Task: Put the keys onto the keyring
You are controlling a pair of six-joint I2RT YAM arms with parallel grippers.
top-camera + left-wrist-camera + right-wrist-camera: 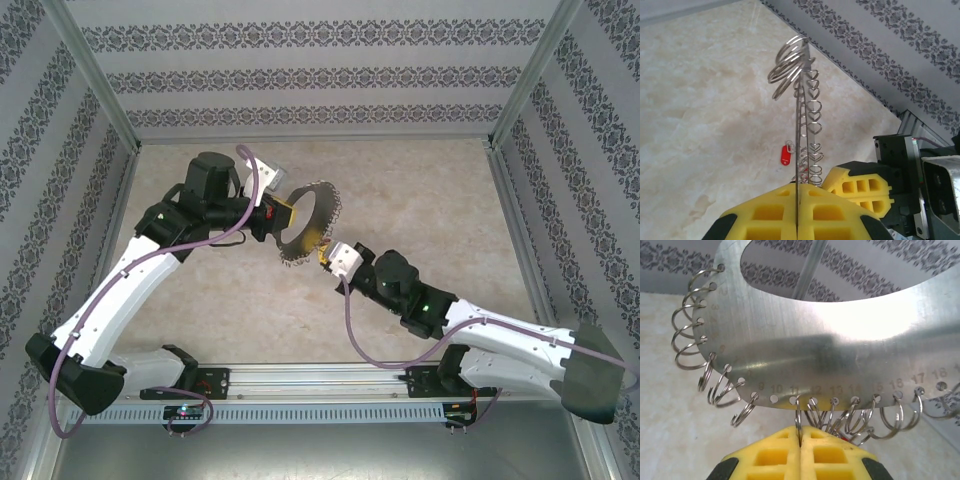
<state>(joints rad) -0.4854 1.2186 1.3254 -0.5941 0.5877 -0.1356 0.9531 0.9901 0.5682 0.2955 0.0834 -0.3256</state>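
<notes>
Visibly flat steel keyring (numbered holes); red key perhaps attached.

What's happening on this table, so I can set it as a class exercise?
Two robot arms hold the keyring up off the table. The left pincer is shut on the hoop's edge; the right pincer is shut on one small split ring hanging from it. A red key shows near the hoop; whether it is attached is unclear.
</notes>
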